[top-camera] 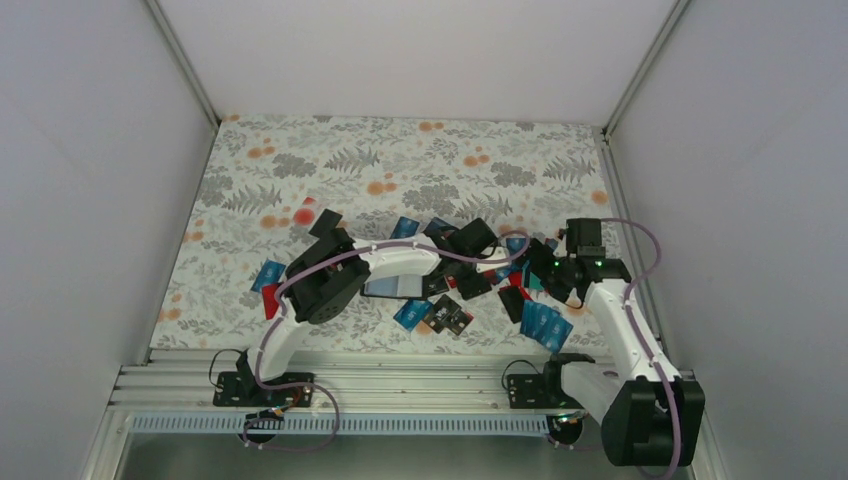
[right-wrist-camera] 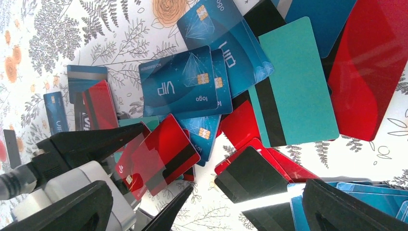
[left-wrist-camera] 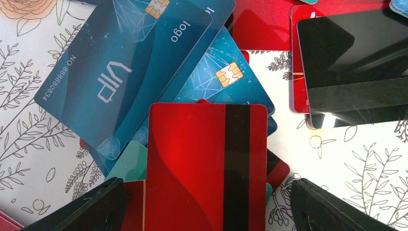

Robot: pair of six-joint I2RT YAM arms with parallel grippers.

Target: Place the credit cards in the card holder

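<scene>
Thin, glossy plastic credit cards (right-wrist-camera: 183, 82) lie heaped on the floral-print desk (left-wrist-camera: 29, 159), the blue ones printed "VIP", "logo" and "NO.88888834" beside gold chips. The left gripper (left-wrist-camera: 208, 188) is spread wide around a red card (left-wrist-camera: 192, 163) with a black magnetic stripe, which touches neither finger; the right gripper (right-wrist-camera: 208, 188) gapes too. What looks like a black card, a shiny round-cornered rectangle, lies just right of that red card in the left wrist view.

L arm (top-camera: 400, 258) & R arm (top-camera: 622, 322): white rounded link shells w/ blocky black joint housings. Mauve cable (top-camera: 655, 245) loops along each. Black base plates (top-camera: 240, 388) at counter's near edge. Two green LEDs (top-camera: 556, 266) lit on R wrist. L fingers (left-wrist-camera: 86, 209) & R fingers (right-wrist-camera: 344, 209): matte black, wedge-shaped.
</scene>
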